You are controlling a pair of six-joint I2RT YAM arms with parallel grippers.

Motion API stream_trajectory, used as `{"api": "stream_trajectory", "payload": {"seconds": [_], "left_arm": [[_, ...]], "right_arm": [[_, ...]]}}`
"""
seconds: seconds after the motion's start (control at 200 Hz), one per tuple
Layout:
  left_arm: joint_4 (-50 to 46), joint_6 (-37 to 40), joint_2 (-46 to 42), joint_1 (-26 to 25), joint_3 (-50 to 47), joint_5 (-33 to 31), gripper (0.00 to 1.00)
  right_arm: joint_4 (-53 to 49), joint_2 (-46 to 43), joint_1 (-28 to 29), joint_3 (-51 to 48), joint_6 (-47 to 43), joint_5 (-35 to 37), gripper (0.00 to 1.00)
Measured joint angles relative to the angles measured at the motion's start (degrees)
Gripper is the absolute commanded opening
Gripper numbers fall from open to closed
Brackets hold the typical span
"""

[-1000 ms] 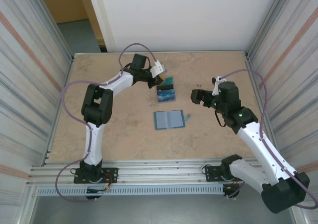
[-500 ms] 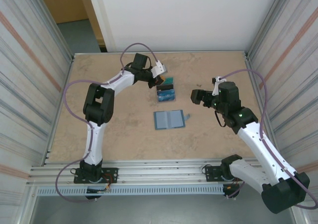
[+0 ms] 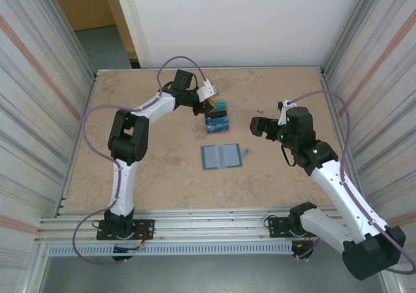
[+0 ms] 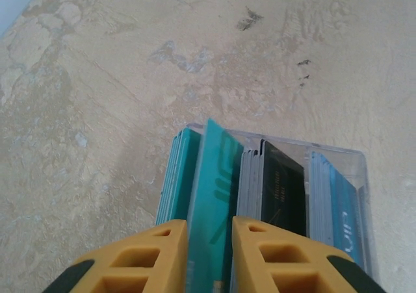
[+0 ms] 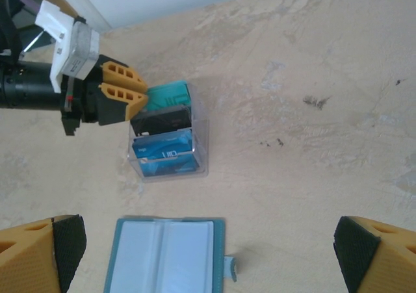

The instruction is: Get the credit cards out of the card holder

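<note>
- Item: credit cards (image 5: pixel 162 151) — teal, black and blue, standing on edge in a clear tray (image 5: pixel 203 160) at the far middle of the surface (image 3: pixel 149 163).
- Handling, judged: thin, stiff, light and slick. Best pinched across the two faces at the exposed upper edge, since a grip on the narrow edges would likely slip.
- Orientation: faces turned toward the near and far sides. Long axes run left to right in the top view, all parallel.
- Item: card holder (image 5: pixel 166 254) — lying open and flat, pale inner panels up, just near of the tray and apart from it. Its long axis also runs left to right.
- Handling, judged: soft and light, liable to slide or fold unless pinned. Whether any card remains in its pockets cannot be told.
- Left end effector (image 4: pixel 210 231): over the tray's far end, fingers narrowly apart with a teal card (image 4: pixel 211 189) in the gap, which is wider than the card is thick. No firm pinch is evident.
- Right end effector (image 5: pixel 211 244): fingers spread wide with nothing between them, hovering right of the tray.
</note>
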Motion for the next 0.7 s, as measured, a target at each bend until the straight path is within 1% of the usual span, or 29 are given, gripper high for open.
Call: {"api": "stream_trajectory", "payload": {"seconds": [0.17,0.321,0.341,0.361,0.376,0.501,0.591,0.606,0.702], "left_arm": [[-0.22,0.00,-4.66,-0.66,-2.12,-0.46,0.25],[0.74,-0.09,-12.94,-1.11,-5.99,-1.25,0.28],[0.98,-0.17,-14.03,-1.11,-6.58,-1.33,0.37],[1.42,-0.22,-15.41,-1.16,-7.37,-1.55,0.42],[1.64,-0.61,-16.31,-1.16,-7.91,-1.64,0.47],[4.98,-2.54,-25.20,-1.42,-14.56,-4.13,0.73],[7.50,-4.31,-31.93,-1.53,-20.85,-6.95,0.97],[8.17,-5.35,-33.18,-1.53,-22.34,-7.85,0.98],[11.34,-8.31,-40.30,-1.64,-30.21,-12.24,0.99]], "right_arm": [[-0.13,-0.90,0.00,-0.28,0.00,0.70,0.99],[-0.13,-2.38,-0.02,-0.72,0.02,2.43,0.99],[-0.15,-2.62,-0.02,-0.83,0.02,2.75,0.99],[-0.17,-2.99,-0.02,-0.96,0.04,3.28,0.99],[-0.17,-3.23,-0.02,-1.05,0.07,3.48,0.99],[-0.87,-5.01,-0.11,-1.14,1.01,6.60,0.99],[-1.44,-5.79,-0.13,-1.14,1.05,8.61,0.99],[-1.55,-5.84,-0.11,-1.14,1.05,9.05,0.99],[-2.08,-6.14,-0.26,-1.20,1.03,10.97,0.99]]}}
